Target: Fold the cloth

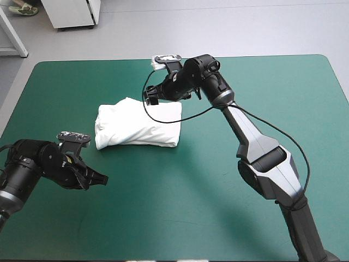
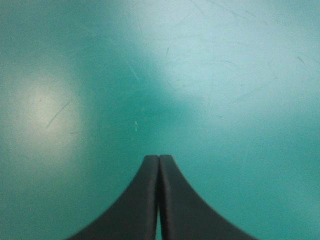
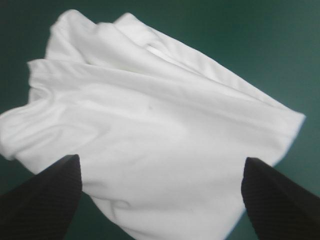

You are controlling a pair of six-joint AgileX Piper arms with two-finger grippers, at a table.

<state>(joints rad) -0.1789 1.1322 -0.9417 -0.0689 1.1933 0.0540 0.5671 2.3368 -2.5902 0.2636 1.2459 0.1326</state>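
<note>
The T-shirt point(image 1: 136, 126) lies as a folded white bundle on the teal-green cover point(image 1: 185, 202), just under and ahead of the right gripper point(image 1: 153, 98). Only the right wrist view shows this gripper point(image 3: 160, 167) spread wide, holding nothing, with the T-shirt point(image 3: 150, 135) and its layered folds ahead of it. The right arm reaches far across the table, its wrist bent down over the bundle's far corner. The left gripper point(image 1: 102, 178) hovers low near the bundle, not touching it. The left wrist view shows this gripper point(image 2: 159, 159) closed to a point over bare cover point(image 2: 225, 75).
</note>
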